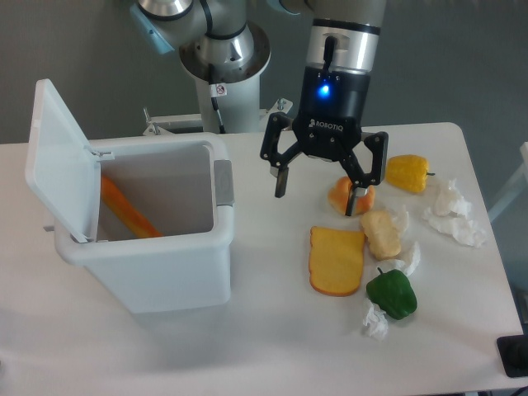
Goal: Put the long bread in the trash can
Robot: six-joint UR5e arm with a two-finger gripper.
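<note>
1. One long bread (128,213), lying slanted inside the trash can (157,272), well off to the left of the pincer (317,192); only part of the orange loaf visible past the raised lid (58,157).
2. One trash can, white, lid hinged up on its far-left side, grey latch (223,182) on the wall nearest the pincer.
3. One round bun (342,195), right at the pincer's right finger (353,198) and partly hidden behind it.
4. One flat toast slice (337,261), below the pincer on the table (272,330).
5. One pale bread piece (380,233), below and to the right of the pincer, just beside the toast.
6. One yellow pepper (407,172), to the right of the pincer; one green pepper (392,293), lower right, near the toast's corner.
7. Several crumpled white paper wads: one large (452,213) at far right, one small (374,320) beside the green pepper, more around the pale bread piece.
8. Pincer spread wide, holding nothing, fingers pointing down, blue light lit on its body.
9. Arm descending nearly upright from the top edge, wrist above the bun; grey base column (221,58) behind, up and to the left.
</note>
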